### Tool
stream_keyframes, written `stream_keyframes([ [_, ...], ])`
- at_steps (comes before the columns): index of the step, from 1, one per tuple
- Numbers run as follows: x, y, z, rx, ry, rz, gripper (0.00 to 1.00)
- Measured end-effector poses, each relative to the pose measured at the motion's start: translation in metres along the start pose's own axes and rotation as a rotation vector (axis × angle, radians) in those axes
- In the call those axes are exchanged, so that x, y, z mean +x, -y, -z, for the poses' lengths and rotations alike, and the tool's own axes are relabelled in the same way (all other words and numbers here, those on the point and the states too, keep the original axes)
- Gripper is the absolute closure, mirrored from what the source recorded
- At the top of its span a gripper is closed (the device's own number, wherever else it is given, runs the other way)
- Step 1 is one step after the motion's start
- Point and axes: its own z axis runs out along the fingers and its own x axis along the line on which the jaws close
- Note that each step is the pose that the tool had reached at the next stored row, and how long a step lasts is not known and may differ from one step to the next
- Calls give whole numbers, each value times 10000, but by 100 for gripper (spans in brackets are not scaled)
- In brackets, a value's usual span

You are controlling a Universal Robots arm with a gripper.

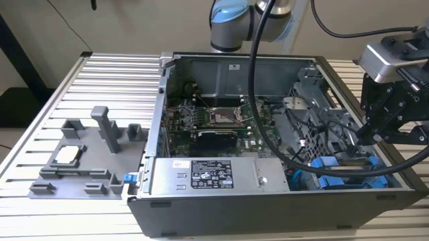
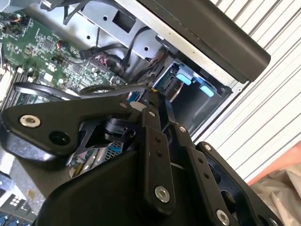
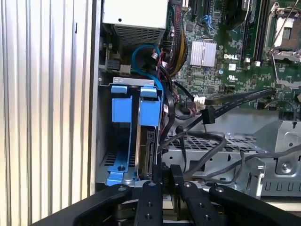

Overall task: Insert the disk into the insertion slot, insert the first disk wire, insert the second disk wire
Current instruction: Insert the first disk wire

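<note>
Disk point(image 3: 146, 153) stands edge-on in the insertion slot point(image 3: 117, 141) at the case point(image 1: 268, 211) corner, directly below the hand point(image 3: 167, 170), whose fingers look pressed together.

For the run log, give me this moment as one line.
Disk: sitting in the slot | Hand: at the slot, close to the disk and black wires | Wires: plugged or not, cannot tell
</note>
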Motion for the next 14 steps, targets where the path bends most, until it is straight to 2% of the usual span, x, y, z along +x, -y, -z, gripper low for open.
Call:
stream_keyframes([
  [4,1,1,-3,-3,-7,0,81],
  [10,5,13,-51,-104,-26,-9,81],
  [14,10,15,-104,-99,-39,-219,81],
])
